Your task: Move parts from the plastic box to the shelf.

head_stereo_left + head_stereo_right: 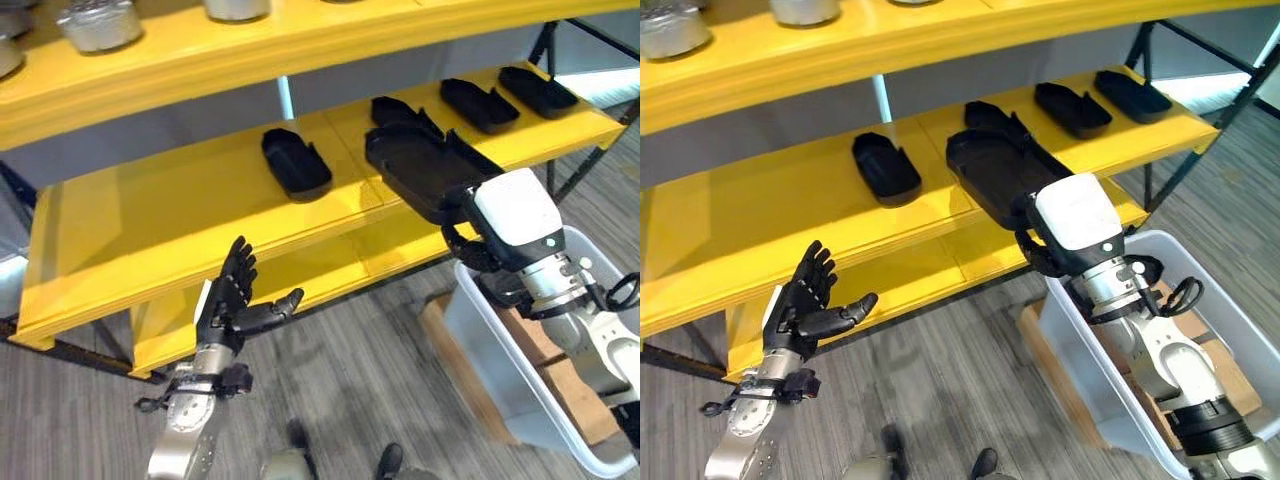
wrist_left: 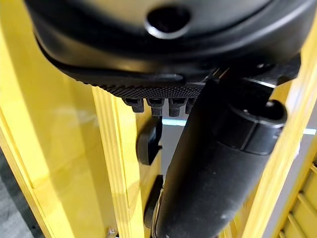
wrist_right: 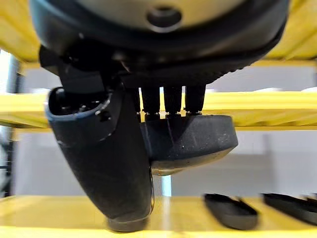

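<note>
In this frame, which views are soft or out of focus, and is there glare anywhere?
Right wrist view: the right hand and its black part are soft, the shelf behind blurred. Left wrist view: the left hand is out of focus. Left eye view: sharp, with mild sheen on the shelf board.

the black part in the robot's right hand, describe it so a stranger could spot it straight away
Find the yellow shelf, then its middle board with black parts lying in a row. The black part is the one raised above that board's front edge, gripped by the right hand. Unlike its neighbours, it looks larger and is held rather than lying on the board.
</note>
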### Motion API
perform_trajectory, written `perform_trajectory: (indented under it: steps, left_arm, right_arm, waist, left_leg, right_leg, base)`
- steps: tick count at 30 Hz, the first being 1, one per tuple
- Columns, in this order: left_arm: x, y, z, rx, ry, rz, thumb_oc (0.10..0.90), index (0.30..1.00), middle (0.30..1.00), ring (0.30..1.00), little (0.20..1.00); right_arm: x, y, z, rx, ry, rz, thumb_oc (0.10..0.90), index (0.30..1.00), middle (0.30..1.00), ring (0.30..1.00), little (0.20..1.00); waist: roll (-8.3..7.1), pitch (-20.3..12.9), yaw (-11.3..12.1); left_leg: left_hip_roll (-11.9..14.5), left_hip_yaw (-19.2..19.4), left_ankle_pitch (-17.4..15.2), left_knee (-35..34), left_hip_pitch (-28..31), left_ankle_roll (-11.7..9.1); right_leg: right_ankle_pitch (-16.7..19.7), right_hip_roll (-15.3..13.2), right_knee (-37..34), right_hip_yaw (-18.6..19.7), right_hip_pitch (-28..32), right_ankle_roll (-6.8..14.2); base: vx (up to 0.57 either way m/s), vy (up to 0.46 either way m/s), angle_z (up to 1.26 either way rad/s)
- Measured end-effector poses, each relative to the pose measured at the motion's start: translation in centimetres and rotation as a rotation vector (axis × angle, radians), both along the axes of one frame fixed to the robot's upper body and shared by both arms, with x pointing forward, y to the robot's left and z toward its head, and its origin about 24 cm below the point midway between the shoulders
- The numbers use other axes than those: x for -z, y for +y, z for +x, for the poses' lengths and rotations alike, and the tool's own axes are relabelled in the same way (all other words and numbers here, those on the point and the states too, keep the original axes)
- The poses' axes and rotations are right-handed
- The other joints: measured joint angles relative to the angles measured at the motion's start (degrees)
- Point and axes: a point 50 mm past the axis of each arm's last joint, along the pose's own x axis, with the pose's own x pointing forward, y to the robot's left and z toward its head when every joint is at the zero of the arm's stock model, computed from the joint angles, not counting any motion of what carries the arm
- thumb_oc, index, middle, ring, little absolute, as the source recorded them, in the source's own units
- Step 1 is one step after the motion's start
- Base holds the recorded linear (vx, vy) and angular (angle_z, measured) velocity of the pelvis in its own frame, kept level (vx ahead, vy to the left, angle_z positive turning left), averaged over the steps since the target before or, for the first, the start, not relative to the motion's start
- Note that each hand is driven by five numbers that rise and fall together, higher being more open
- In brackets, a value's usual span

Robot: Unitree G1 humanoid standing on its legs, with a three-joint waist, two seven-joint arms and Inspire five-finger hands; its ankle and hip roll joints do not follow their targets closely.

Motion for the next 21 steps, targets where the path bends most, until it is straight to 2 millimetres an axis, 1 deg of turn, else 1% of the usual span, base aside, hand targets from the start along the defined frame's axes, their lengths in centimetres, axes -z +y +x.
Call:
perform_trajectory:
  steps: [1,2,3,4,5,6,7,8,9,10,12,13,15,17,21]
  left_arm:
    - [0.0,0.0,0.0,-0.002,0.000,-0.003,0.900,1.000,1.000,1.000,1.000]
    - [-0.1,-0.2,0.2,0.008,-0.005,-0.002,0.900,1.000,1.000,1.000,1.000]
    - [-0.2,-0.4,0.4,0.013,-0.013,-0.005,0.900,1.000,1.000,1.000,1.000]
    - [0.1,-0.4,0.3,-0.001,-0.001,-0.016,0.900,1.000,1.000,1.000,1.000]
    - [0.6,-0.8,0.2,0.011,0.019,-0.023,0.900,1.000,1.000,1.000,1.000]
    - [1.1,-0.7,-0.1,0.031,0.054,-0.004,0.900,1.000,1.000,1.000,1.000]
    - [0.6,0.6,0.1,0.013,0.053,0.054,0.900,1.000,1.000,1.000,1.000]
    - [0.3,1.4,0.2,-0.006,0.045,0.075,0.900,1.000,1.000,1.000,1.000]
    - [-0.3,2.4,0.3,-0.033,0.032,0.105,0.900,1.000,1.000,1.000,1.000]
    - [-0.4,2.6,0.2,-0.042,0.030,0.113,0.900,1.000,1.000,1.000,1.000]
    - [-0.8,2.7,0.3,-0.034,0.020,0.127,0.900,1.000,1.000,1.000,1.000]
    - [-0.9,2.7,0.3,-0.034,0.011,0.127,0.900,1.000,1.000,1.000,1.000]
    - [-0.8,2.6,0.2,-0.034,0.014,0.126,0.900,1.000,1.000,1.000,1.000]
    - [-0.6,2.7,-0.1,-0.038,0.028,0.125,0.900,1.000,1.000,1.000,1.000]
    - [0.1,2.7,-0.6,-0.045,0.054,0.115,0.900,1.000,1.000,1.000,1.000]
  right_arm:
    - [-0.2,-0.3,-0.1,0.013,-0.015,0.012,0.400,0.300,0.300,0.300,0.300]
    - [-0.2,-1.3,-0.5,0.052,-0.032,0.033,0.400,0.300,0.300,0.300,0.300]
    - [0.0,-2.3,-0.9,0.094,-0.038,0.046,0.400,0.300,0.300,0.300,0.300]
    - [0.2,-2.7,-0.9,0.121,-0.028,0.047,0.400,0.300,0.300,0.300,0.300]
    - [0.1,-3.4,-1.1,0.157,-0.033,0.058,0.400,0.300,0.300,0.300,0.300]
    - [-0.3,-3.9,-1.0,0.189,-0.063,0.085,0.400,0.300,0.300,0.300,0.300]
    - [1.4,-3.0,-1.1,0.184,-0.024,0.163,0.400,0.300,0.300,0.300,0.300]
    - [1.8,-2.5,-1.2,0.161,-0.004,0.149,0.400,0.300,0.300,0.300,0.300]
    - [1.7,-1.9,-1.3,0.116,-0.008,0.142,0.400,0.300,0.300,0.300,0.300]
    - [1.3,-1.5,-1.4,0.093,-0.025,0.140,0.400,0.300,0.300,0.300,0.300]
    - [0.6,-0.7,-1.6,0.049,-0.053,0.139,0.400,0.300,0.300,0.300,0.300]
    - [0.6,-0.3,-1.7,0.025,-0.056,0.138,0.400,0.300,0.300,0.300,0.300]
    - [0.5,-0.1,-1.8,0.011,-0.057,0.135,0.400,0.300,0.300,0.300,0.300]
    - [0.4,0.0,-1.8,0.007,-0.063,0.136,0.400,0.300,0.300,0.300,0.300]
    - [0.3,0.0,-1.6,0.028,-0.067,0.150,0.400,0.300,0.300,0.300,0.300]
  waist:
    - [-0.35,0.2,-0.2]
    - [-0.97,0.6,0.0]
    - [-0.81,0.5,-0.5]
    - [-1.47,0.9,-1.8]
    - [-0.73,0.5,-1.8]
    - [1.86,-0.8,-1.4]
    - [-2.51,-0.9,-1.8]
    - [-2.61,-0.7,-1.9]
    - [-3.12,-1.0,-1.0]
    - [-3.66,-1.4,0.3]
    - [-3.74,-1.4,1.5]
    - [-3.73,-1.4,1.9]
    - [-3.77,-1.4,2.4]
    - [-4.01,-1.5,3.0]
    - [-4.99,-2.1,2.9]
  left_leg:
    - [2.6,-1.2,0.5,-1.4,0.1,-0.6]
    - [6.4,-1.5,1.5,-1.4,-1.4,-1.7]
    - [9.9,-1.3,2.4,-0.1,-3.3,-1.8]
    - [10.3,0.2,3.5,0.1,-4.7,-0.8]
    - [8.9,0.0,4.4,-1.3,-4.2,-1.9]
    - [3.6,-2.4,6.6,-3.5,-2.9,-5.8]
    - [-1.3,-1.9,6.2,-3.6,-2.5,-2.6]
    - [-2.2,-1.8,6.5,-4.5,-2.6,-1.3]
    - [-4.0,-1.8,6.7,-5.0,-2.8,0.1]
    - [-5.8,-0.8,5.9,-4.7,-2.7,1.4]
    - [-8.8,-1.3,5.1,-4.0,-3.2,2.8]
    - [-9.7,-2.4,5.1,-3.8,-3.7,3.1]
    - [-10.2,-3.8,5.3,-3.9,-4.1,3.4]
    - [-10.3,-3.9,5.2,-3.9,-4.0,3.4]
    - [-11.1,-3.2,5.3,-4.1,-3.9,3.4]
  right_leg:
    - [-0.1,-0.9,0.6,0.4,0.0,0.3]
    - [0.7,-2.3,1.6,0.6,0.0,2.3]
    - [-0.3,-3.4,3.8,-0.1,0.0,3.9]
    - [-0.8,-5.5,6.1,0.0,0.2,5.7]
    - [0.2,-7.6,6.2,0.6,0.6,7.5]
    - [2.5,-9.7,4.4,2.2,0.9,11.6]
    - [5.1,-13.7,4.4,2.0,0.7,10.5]
    - [3.6,-13.8,6.5,1.8,-0.9,10.5]
    - [3.3,-11.4,6.6,0.5,-0.5,10.5]
    - [3.2,-11.9,5.2,-1.2,0.7,10.1]
    - [4.0,-13.8,3.7,-1.8,2.5,10.4]
    - [4.3,-14.5,3.9,-1.9,3.0,10.4]
    - [5.0,-14.5,3.9,-1.8,3.7,10.6]
    - [5.3,-14.6,4.1,-1.7,3.8,10.6]
    - [5.8,-15.5,4.0,-1.2,3.3,11.0]
  base:
    - [0.05,0.297,0.08]
    - [0.08,0.372,0.24]
    - [0.06,0.264,0.36]
    - [0.16,0.402,0.34]
    - [0.16,0.331,-0.22]
    - [0.20,0.339,-0.30]
    - [0.11,0.211,-0.23]
    - [0.13,0.243,0.29]
    - [0.08,0.171,0.21]
    - [0.10,0.200,0.26]
    - [0.10,0.153,0.39]
    - [0.09,0.140,0.57]
    - [0.08,0.118,0.42]
    - [0.09,0.113,0.09]
    - [0.07,0.094,-0.08]
